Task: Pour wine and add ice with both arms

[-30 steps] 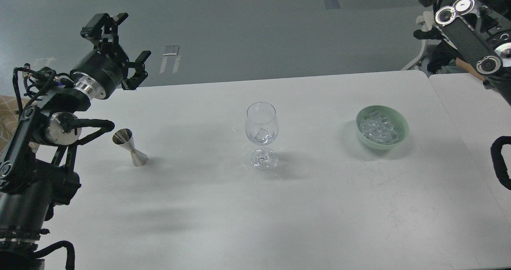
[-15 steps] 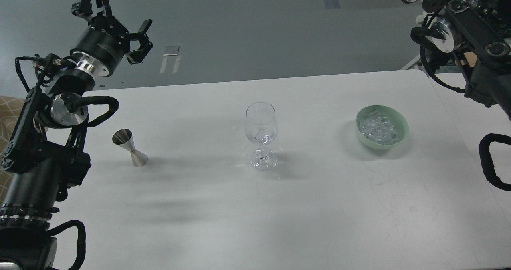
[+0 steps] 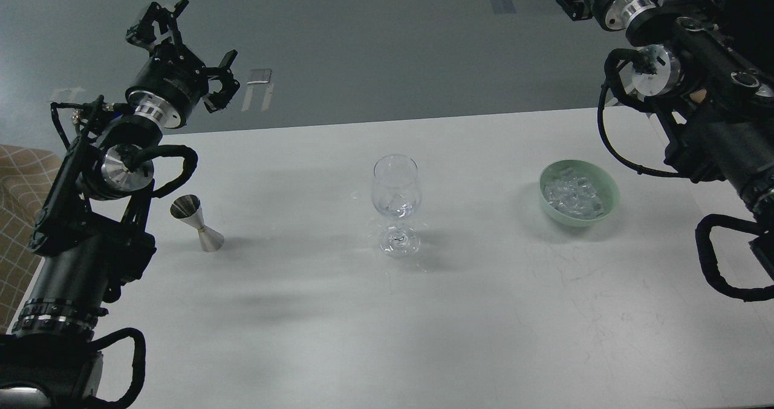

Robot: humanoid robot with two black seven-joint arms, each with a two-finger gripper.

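Left gripper (image 3: 184, 49) points level, spread and empty, high beyond the measuring cup (image 3: 196, 223); it should descend squarely. Right gripper's state can't be told. Ice (image 3: 573, 195) waits.

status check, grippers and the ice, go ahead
Left gripper open, empty, raised beyond the table's far-left edge. Right gripper mostly out of frame, state unclear. Clear ice cubes heaped in pale green bowl; stemmed clear glass upright, nothing blocking it.

A steel jigger (image 3: 198, 224) stands on the white table (image 3: 338, 336); grey floor (image 3: 363, 46) beyond, checked fabric (image 3: 18, 215) at far left
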